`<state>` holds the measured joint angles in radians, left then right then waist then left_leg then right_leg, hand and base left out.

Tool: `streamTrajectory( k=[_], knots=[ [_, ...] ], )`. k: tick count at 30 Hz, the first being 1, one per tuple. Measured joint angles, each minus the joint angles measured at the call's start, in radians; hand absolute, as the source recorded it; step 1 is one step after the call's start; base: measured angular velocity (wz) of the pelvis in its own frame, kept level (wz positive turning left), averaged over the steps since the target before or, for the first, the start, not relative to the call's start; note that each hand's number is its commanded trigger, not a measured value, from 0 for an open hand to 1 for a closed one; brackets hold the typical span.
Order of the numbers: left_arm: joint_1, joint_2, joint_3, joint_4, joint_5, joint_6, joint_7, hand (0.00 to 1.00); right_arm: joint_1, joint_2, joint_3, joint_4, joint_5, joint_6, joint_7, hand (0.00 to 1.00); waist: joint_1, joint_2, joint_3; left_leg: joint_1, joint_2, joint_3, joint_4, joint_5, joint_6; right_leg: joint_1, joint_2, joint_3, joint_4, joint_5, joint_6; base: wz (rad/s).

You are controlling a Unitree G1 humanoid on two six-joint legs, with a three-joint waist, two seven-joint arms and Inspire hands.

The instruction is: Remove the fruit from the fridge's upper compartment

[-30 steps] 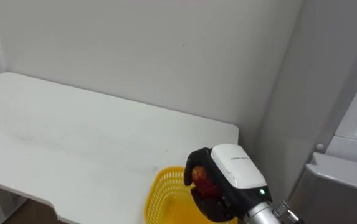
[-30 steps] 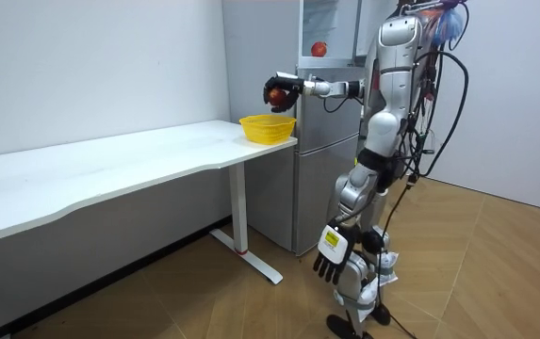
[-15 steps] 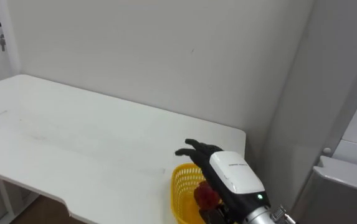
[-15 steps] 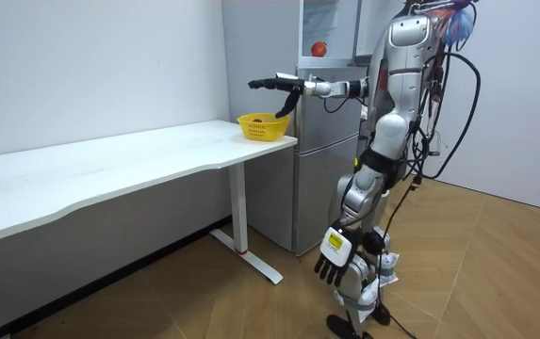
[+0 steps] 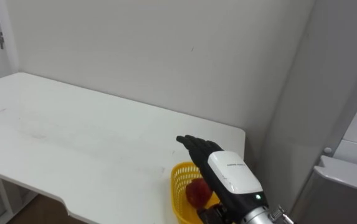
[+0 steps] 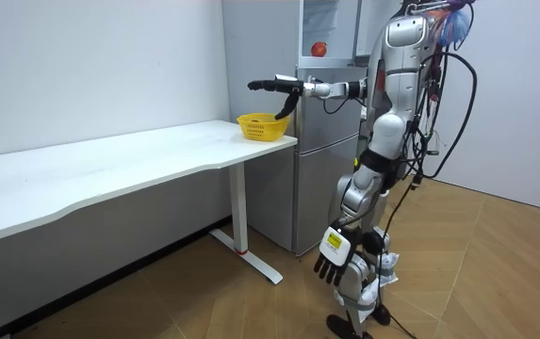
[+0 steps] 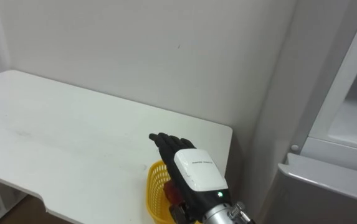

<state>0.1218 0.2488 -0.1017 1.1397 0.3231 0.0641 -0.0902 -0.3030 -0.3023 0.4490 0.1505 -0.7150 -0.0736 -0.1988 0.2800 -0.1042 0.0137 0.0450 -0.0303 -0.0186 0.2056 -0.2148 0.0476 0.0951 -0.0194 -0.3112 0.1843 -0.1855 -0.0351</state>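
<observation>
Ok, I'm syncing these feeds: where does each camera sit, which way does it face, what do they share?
Left eye view: on the robot's head, facing down at the table corner and yellow basket; open right robot hand above it.
Right eye view: same head, slightly rightward; same scene, more fridge.
Room view: standing in the room, facing the robot beside the fridge, left robot hand hanging.
All share basket and right robot hand.
</observation>
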Motion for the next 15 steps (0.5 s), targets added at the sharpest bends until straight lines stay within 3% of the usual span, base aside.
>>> streamTrajectory(
  k=[15],
  knots=[
    [-0.005, -0.001, 0.0, 0.002, -0.004, 0.0, 0.01, 0.0, 0.0, 0.0, -0.002, -0.029, 0.057, 0.0, 0.002, 0.0, -0.003, 0.0, -0.0002, -0.001, 0.0, 0.003, -0.004, 0.0, 0.0, -0.004, 0.0, 0.001, 0.0, 0.0, 0.001, 0.0]
  ],
)
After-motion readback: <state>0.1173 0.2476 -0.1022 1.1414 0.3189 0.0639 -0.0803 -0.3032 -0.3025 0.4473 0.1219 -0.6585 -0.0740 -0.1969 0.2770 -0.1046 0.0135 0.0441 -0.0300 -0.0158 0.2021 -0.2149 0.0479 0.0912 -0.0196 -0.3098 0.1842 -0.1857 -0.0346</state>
